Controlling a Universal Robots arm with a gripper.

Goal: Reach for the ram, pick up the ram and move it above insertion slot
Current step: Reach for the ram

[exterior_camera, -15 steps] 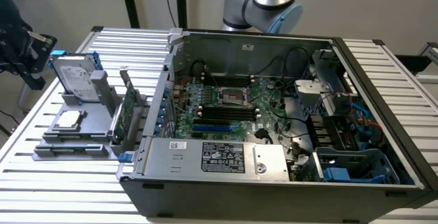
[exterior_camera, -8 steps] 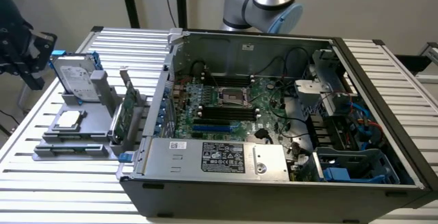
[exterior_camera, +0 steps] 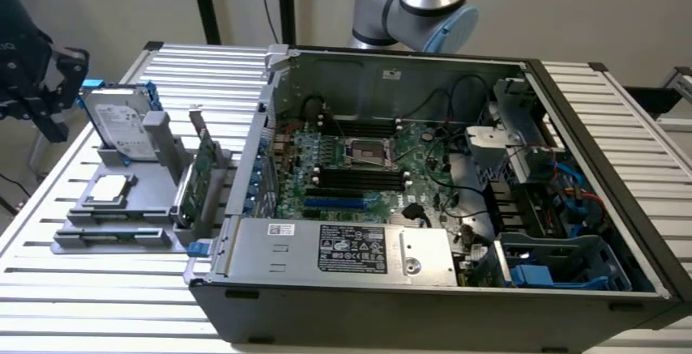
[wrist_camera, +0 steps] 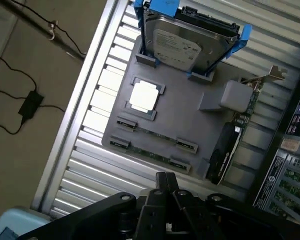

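Note:
The ram (wrist_camera: 155, 134) is a thin green stick set on edge between clips in the grey holder (wrist_camera: 190, 115); a second like stick (wrist_camera: 150, 153) lies beside it. My gripper (wrist_camera: 166, 181) hangs above the table just off the holder's ram side, fingers shut with nothing between them. In the exterior view the gripper (exterior_camera: 45, 119) is at the far left, above the holder (exterior_camera: 119, 212). The black insertion slots (exterior_camera: 357, 177) lie on the motherboard inside the open computer case (exterior_camera: 433, 289).
On the holder also stand a silver hard drive (wrist_camera: 182, 45) in blue brackets, a processor chip (wrist_camera: 144, 96) and a taller green expansion card (wrist_camera: 230, 145). The case wall (exterior_camera: 254, 159) rises right next to the holder. Cables (wrist_camera: 20, 107) lie on the floor past the table edge.

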